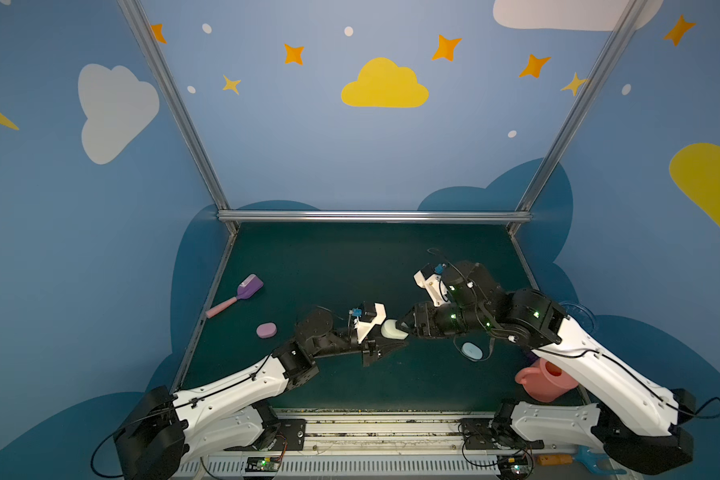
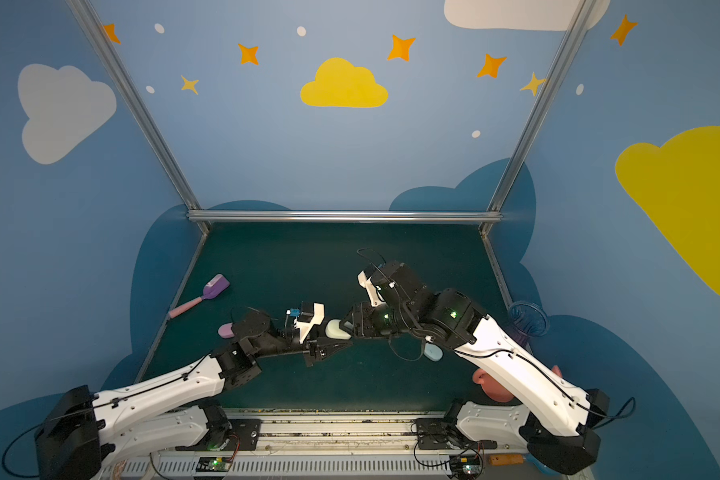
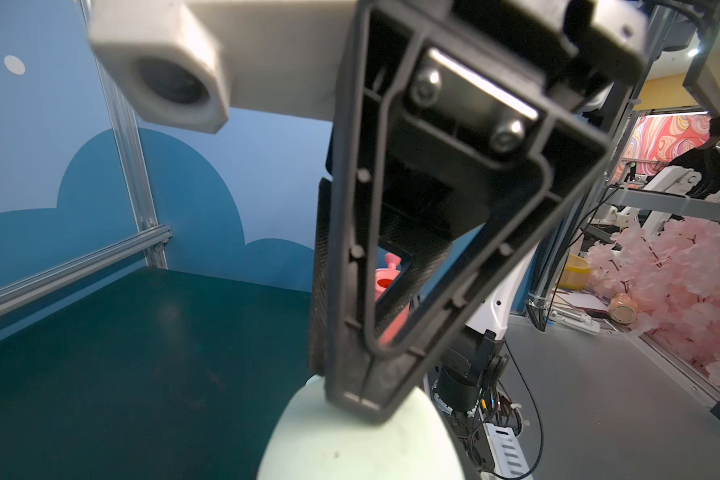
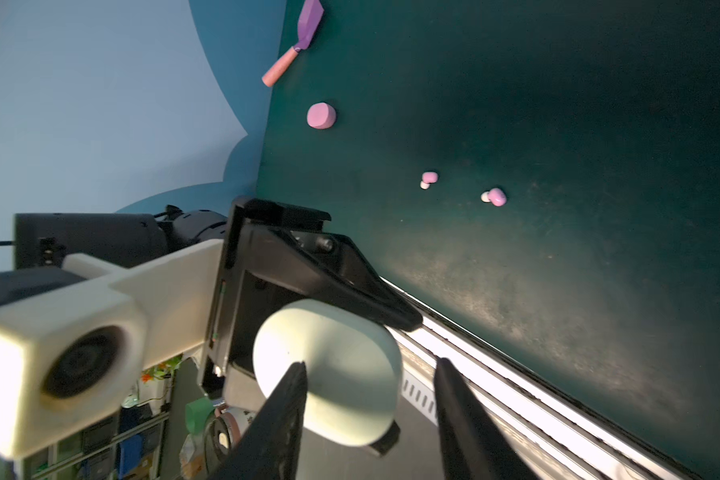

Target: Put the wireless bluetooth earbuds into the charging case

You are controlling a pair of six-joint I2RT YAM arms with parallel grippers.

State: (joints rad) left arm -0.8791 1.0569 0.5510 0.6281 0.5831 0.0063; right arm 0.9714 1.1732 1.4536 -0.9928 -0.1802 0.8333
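My left end effector (image 1: 389,338) is closed on the mint charging case (image 4: 341,353) and holds it in the air above the middle of the surface (image 1: 350,266). The long axis of the case points toward my right end effector (image 1: 403,327); this one faces the case with its fingers parted, one fingertip (image 4: 298,374) at the end of the case and, it seems, touching it, the other standing free beside it; it grips nothing.

One pink earbud (image 4: 430,178) and a second pink earbud (image 4: 496,196) lie near each other on the surface, below and well apart from both end effectors, toward the side of the pink case (image 4: 321,115); I judge my left arm is the nearer, but it is occupied, so the right must reach down and across. Each is a tiny pink bean with a whitish tip; its axis I cannot tell. Other earbuds I do not see; whether the lid is open, I cannot tell.
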